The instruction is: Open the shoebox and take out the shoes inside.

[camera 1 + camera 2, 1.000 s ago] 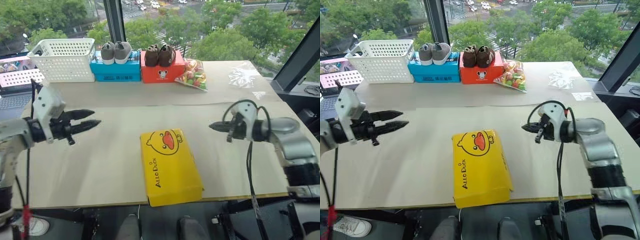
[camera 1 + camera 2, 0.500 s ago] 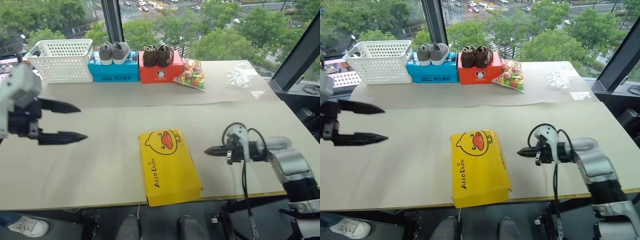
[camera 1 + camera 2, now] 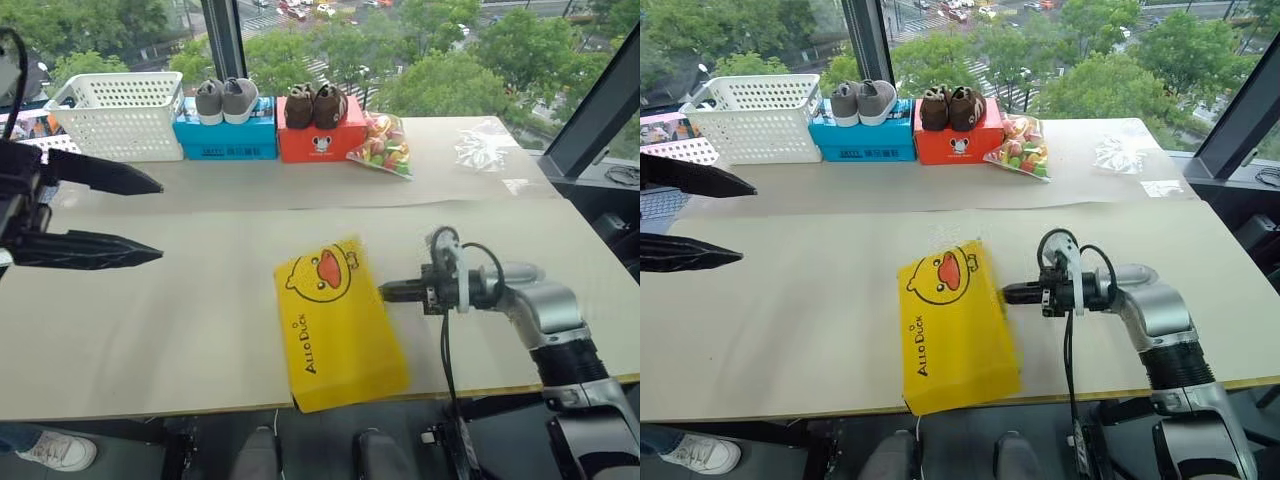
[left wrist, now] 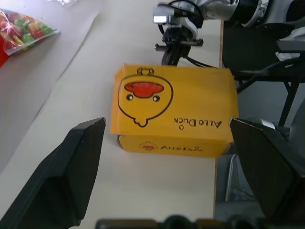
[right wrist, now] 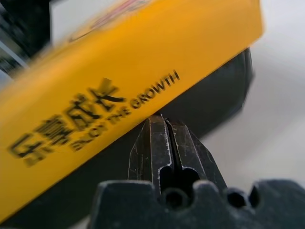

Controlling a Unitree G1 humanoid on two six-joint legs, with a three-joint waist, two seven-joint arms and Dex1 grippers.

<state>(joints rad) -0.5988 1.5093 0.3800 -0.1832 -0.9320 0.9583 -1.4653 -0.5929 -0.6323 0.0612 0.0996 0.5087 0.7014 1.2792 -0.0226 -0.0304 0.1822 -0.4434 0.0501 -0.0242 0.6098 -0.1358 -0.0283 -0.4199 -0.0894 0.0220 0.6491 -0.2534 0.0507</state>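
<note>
A: Where is the shoebox (image 3: 338, 320) now, and has it changed from a second ago?

B: It lies lid-up near the front edge of the bench (image 3: 200, 330), in the middle. A second ago it sat fairly square; now it is turned a little, the duck-face end swung toward the robot's left, and the lid edge on the right side looks tipped up. The lid is not off.

A: What did that?

B: The right gripper (image 3: 384, 291). A second ago it hung well apart from the box, above the bench on the right. Since then it has come down and leftward, and its tips are now against the box's right side. In the right wrist view its fingers (image 5: 164, 143) are pressed together with nothing between them, right under the yellow lid edge and against the black side.

A: And the left gripper (image 3: 150, 220)?

B: A second ago its fingers were partly open; now they are spread wide and hold nothing, off at the left, well apart from the box. It also sits nearer the camera than before.

A: Anything you cannot make out?

B: The shoes stay hidden under the lid. Whether the right tips are under the lid rim or only pushing the side, I cannot tell. The left arm is cut off by the frame edge.
</note>
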